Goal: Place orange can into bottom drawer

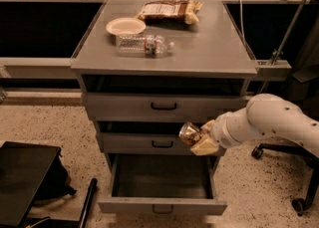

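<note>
At the far left a flat black case [22, 179] sits on the speckled floor. On the grey counter [214, 48], a pale plate [125, 25] lies toward the back left. Just in front of it is a clear water bottle [144, 45] on its side, and a brown snack bag [169, 10] lies behind and to the right.

Below the counter, the top drawer [129, 106] and the middle drawer [129, 144] are pushed in. The bottom drawer [162, 206] is pulled out, and its dark inside is open to view.

The orange can [188, 133] is in the air in front of the right part of the middle drawer, above the right side of the open bottom drawer. It is tilted, with its silver end facing left. The end effector [197, 140] is clamped on the can, its cream fingers [204, 147] pressed against the can's body. The white arm [271, 122] reaches in from the right edge. Behind it stands a wheeled chair base [299, 204].
</note>
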